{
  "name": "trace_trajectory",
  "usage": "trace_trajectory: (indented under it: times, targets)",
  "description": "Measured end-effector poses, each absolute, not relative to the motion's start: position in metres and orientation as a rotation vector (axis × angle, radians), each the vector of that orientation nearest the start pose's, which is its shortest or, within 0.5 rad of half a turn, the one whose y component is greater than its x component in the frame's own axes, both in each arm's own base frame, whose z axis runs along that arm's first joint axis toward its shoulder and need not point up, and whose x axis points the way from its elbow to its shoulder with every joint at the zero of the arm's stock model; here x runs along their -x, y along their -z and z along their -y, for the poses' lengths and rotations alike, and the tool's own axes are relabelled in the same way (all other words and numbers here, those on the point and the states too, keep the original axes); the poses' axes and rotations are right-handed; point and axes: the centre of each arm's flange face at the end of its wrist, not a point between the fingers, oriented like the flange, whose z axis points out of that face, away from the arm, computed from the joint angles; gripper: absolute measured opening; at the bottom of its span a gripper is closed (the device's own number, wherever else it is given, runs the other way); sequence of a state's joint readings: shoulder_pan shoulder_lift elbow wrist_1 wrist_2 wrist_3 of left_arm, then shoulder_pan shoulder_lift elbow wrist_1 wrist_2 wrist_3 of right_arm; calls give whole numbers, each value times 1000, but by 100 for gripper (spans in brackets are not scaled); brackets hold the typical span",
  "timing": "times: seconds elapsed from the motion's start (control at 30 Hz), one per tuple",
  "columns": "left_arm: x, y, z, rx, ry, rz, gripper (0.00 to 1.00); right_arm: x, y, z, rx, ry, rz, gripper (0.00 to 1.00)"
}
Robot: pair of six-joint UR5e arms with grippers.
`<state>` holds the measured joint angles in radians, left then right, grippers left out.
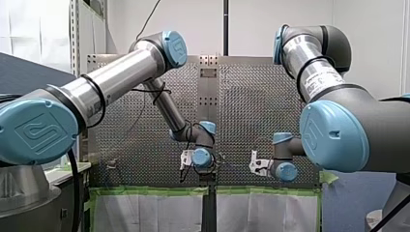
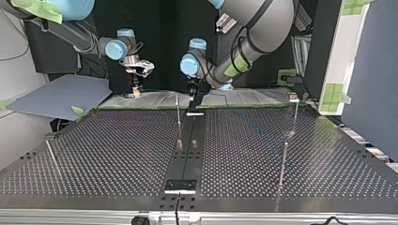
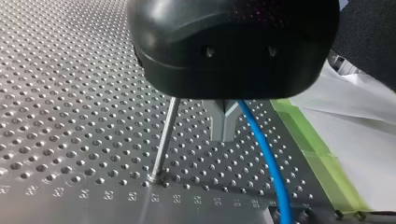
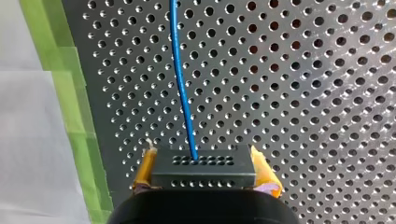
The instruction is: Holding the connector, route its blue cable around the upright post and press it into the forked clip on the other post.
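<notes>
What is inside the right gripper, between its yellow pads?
My right gripper clamps a dark connector; the blue cable leaves its perforated face. The gripper's body covers the connector's rear end.

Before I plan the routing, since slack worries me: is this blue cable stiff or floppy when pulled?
Probably flexible but springy: the blue cable leaves the connector in a soft S-curve, unkinked. Likely light, too thin to drag the gripped connector.

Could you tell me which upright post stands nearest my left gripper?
The thin middle post in the top view, right beside my left gripper; the view's left post and right post stand far off.
</notes>
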<state>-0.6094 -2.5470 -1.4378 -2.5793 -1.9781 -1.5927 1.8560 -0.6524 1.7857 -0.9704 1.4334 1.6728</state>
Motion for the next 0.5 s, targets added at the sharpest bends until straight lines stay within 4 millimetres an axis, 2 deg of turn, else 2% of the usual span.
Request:
trace_trajectory:
  times: [0.23,0.5]
  targets:
    - [-508,32,464,-262,74,-1853,1,-308,45,529,-1611,-1489,1188,0]
    - [-530,20,468,-237,100,-1866,1,-309,38,543,-1597,-1496,1183,0]
